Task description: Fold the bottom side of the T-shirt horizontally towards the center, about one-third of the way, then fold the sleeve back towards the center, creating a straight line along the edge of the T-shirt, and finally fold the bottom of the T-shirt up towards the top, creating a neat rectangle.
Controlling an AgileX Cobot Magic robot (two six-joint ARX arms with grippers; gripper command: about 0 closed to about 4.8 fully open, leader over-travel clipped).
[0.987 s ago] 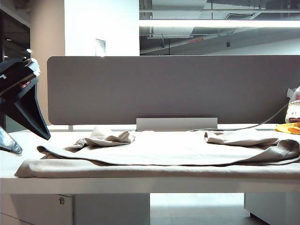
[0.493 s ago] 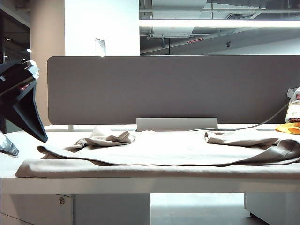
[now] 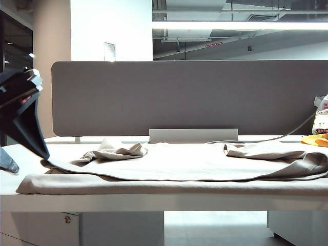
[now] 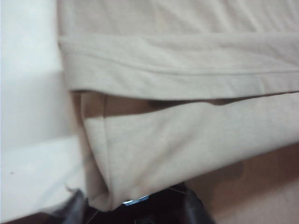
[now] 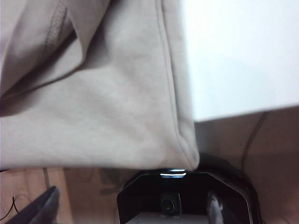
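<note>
Fabric fills most of the scene: the large plain beige soft T-shirt [image 3: 189, 164] lies spread across the white table [image 3: 154, 202], partly folded, with bunched sleeves at its far left and far right.

At the far left of the exterior view, the left gripper [image 3: 23, 154] hangs low over the table's left end, its dark wedge-shaped finger [image 3: 28, 128] pointing down just beside the shirt's left edge and a pale finger lower at the frame border. The jaws stand parted with nothing between them. In the left wrist view the left gripper [image 4: 133, 210] sits at the shirt's corner, the folded cloth lying just ahead of its dark fingers [image 4: 194, 212]; a hemmed band with a thin stitch line crosses the view above a lower layer.

Behind the shirt stands a grey divider panel [image 3: 189, 97].

At the far right edge sit a white packet with red print, too small to read [image 3: 322, 120], and a yellow item [image 3: 315, 140].

The right gripper [image 5: 133, 205] appears only in its wrist view, jaws spread apart and empty, with the bottom of the T-shirt [image 5: 170, 93] and its corner at the table edge just ahead of the fingers.
</note>
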